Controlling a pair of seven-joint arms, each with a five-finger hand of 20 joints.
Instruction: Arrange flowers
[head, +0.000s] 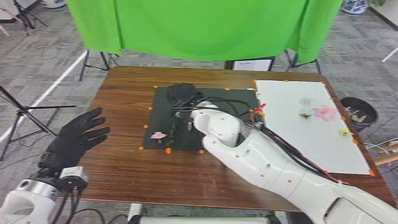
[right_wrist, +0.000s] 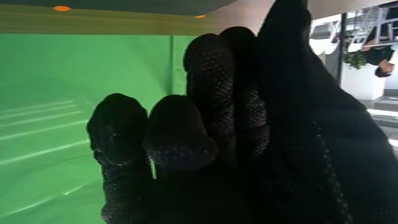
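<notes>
- Flower (head: 158, 135), small and pink, lies on the left side of the dark mat (head: 207, 147), towards the near edge; its short stem seems to point back at the robot, so its long axis runs roughly near to far
- Right hand (head: 181, 95) is over the far part of the mat, beyond the flower and slightly to its right; the coming move turns on this, since a reach for the flower would have to come back towards the robot and a little left
- In the right wrist view its fingers (right_wrist: 210, 75) look drawn close together, with nothing seen in their grasp
- Left hand (head: 78, 135) is off to the flower's left, fingers relaxed and apart; it looks the nearer of the two, though the right arm (head: 258, 160) seems the one set to work
- White sheet (head: 306, 147) lies right of the mat, with a big pink bloom (head: 326, 114) and a yellowish one (head: 345, 132) on it; likely where the flower should go, early in the job by my guess
</notes>
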